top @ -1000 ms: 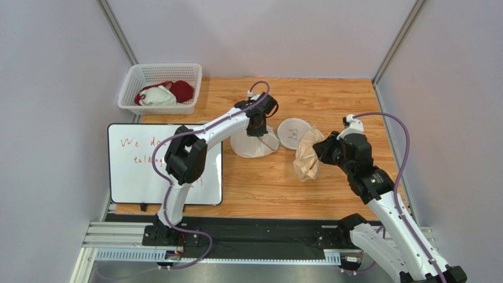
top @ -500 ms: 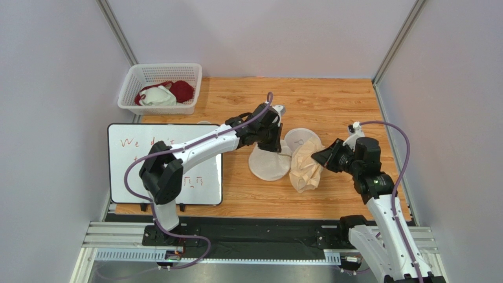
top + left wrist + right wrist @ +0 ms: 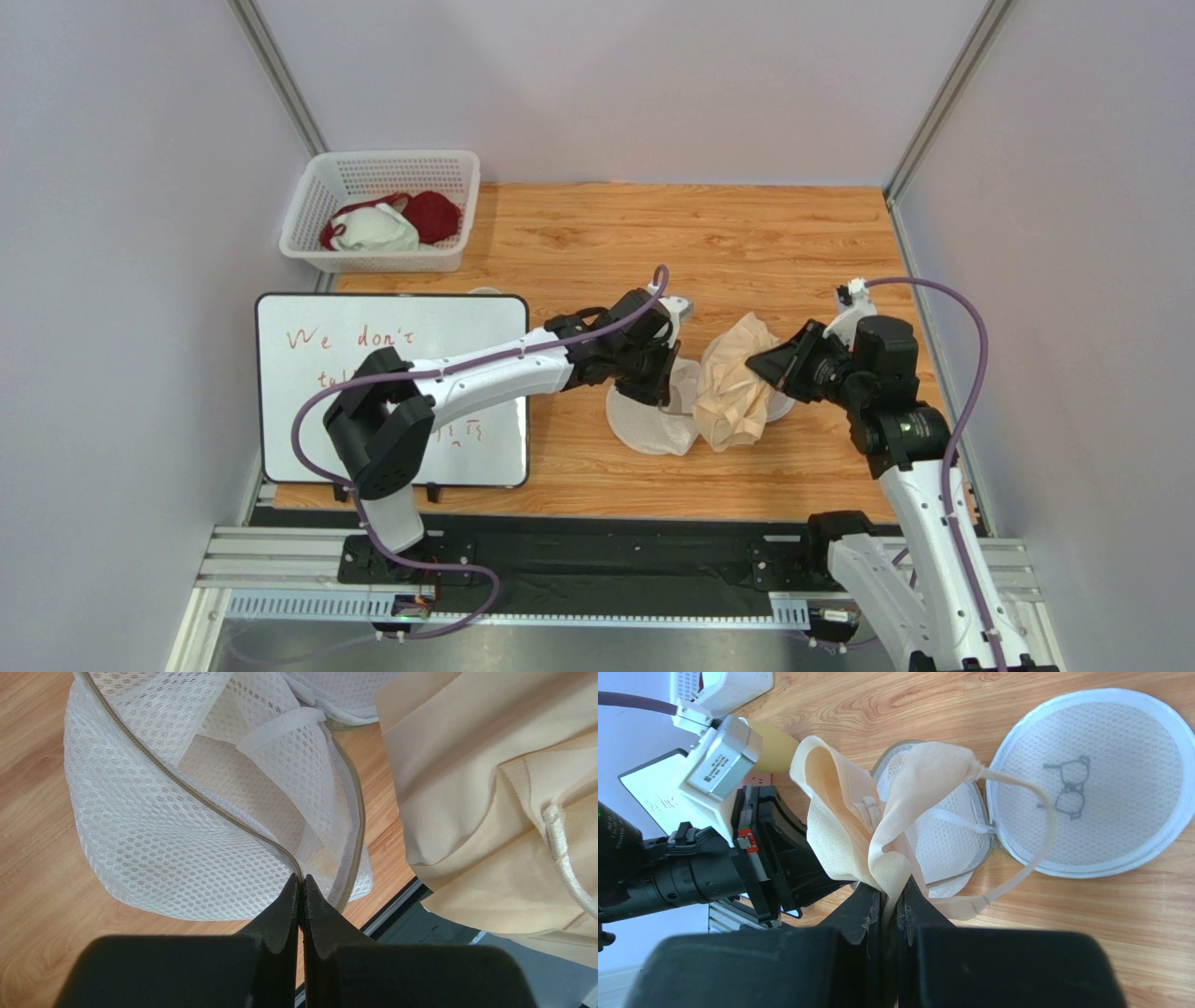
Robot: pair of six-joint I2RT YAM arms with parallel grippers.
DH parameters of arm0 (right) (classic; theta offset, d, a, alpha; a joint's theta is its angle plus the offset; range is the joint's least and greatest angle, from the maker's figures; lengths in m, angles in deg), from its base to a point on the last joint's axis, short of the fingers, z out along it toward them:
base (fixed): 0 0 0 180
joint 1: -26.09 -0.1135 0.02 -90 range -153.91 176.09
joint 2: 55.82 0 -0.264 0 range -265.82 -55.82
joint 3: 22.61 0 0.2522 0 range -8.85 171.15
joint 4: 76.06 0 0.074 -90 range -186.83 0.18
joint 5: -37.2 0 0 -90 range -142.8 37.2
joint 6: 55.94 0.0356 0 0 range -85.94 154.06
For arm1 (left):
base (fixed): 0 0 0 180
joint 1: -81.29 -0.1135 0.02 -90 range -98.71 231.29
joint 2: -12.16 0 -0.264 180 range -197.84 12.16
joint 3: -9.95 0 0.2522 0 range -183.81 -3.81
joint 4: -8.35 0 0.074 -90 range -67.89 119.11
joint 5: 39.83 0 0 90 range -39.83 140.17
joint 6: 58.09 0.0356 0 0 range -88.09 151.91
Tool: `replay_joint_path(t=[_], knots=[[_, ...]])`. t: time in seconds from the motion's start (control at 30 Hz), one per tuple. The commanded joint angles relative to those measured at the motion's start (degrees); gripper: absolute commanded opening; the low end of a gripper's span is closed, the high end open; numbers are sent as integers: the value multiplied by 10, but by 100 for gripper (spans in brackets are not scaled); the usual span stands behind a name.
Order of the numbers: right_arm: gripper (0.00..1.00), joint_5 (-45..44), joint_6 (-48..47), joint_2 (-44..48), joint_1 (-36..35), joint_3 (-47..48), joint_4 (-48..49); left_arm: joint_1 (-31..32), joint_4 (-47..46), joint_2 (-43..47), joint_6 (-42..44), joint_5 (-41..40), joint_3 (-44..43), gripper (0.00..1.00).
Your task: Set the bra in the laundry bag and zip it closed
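Observation:
The laundry bag (image 3: 648,417) is an off-white mesh pouch lying open on the wooden table. My left gripper (image 3: 678,370) is shut on its zipper rim, and in the left wrist view the fingertips (image 3: 300,878) pinch where the two zipper edges meet on the mesh (image 3: 168,833). The pale beige bra (image 3: 735,387) hangs bunched just right of the pouch, pinched in my shut right gripper (image 3: 766,370). In the right wrist view the bra (image 3: 878,812) dangles over the open half (image 3: 952,843), and the round half with the black drawing (image 3: 1088,784) lies flat beside it.
A white lattice basket (image 3: 324,175) at the back left holds a dark red and a white garment. A whiteboard (image 3: 302,406) with red writing lies under the left arm. The metal base rail (image 3: 561,560) runs along the near edge. Walls close in on both sides.
My left gripper has dragged the pouch toward the near right, up against the bra. The right gripper has barely moved and still holds the bra beside the pouch opening.

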Motion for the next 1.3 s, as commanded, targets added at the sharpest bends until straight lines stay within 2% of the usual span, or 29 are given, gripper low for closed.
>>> replay_joint_path(t=[0.0,0.03,0.1,0.13,0.2,0.23,0.3,0.33,0.47,0.63,0.67,0.83,0.93,0.97,1.27], knots=[[0,14,-14,-8,2,9,12,1,-35,29,29,1,15,14],[0,15,-20,-8,2,7,11,1,-41,45,33,1,22,27],[0,27,-29,-2,2,7,12,1,-41,68,42,-9,34,43],[0,34,-37,-1,3,7,10,1,-41,93,54,-11,36,57],[0,69,-45,6,3,5,11,1,-28,120,69,-11,34,66],[0,81,-45,9,2,3,13,1,-23,147,81,-9,32,73],[0,120,-37,16,3,-5,17,0,-19,174,91,9,33,76],[0,142,-32,17,3,-11,38,0,-22,200,96,18,36,98],[0,311,4,28,2,-42,124,-2,-27,247,123,66,50,100],[0,388,36,47,-18,-55,174,-27,-57,326,124,132,102,100],[0,393,35,50,-43,-53,177,-29,-64,332,125,171,108,100],[0,391,26,65,-123,-38,178,-30,-50,332,126,213,118,100],[0,380,24,71,-149,-33,180,-28,-100,330,94,287,146,100],[0,378,25,67,-153,-33,180,-28,-143,331,80,320,156,100],[0,338,45,41,-223,-35,230,-3,-284,320,-2,392,222,100]])
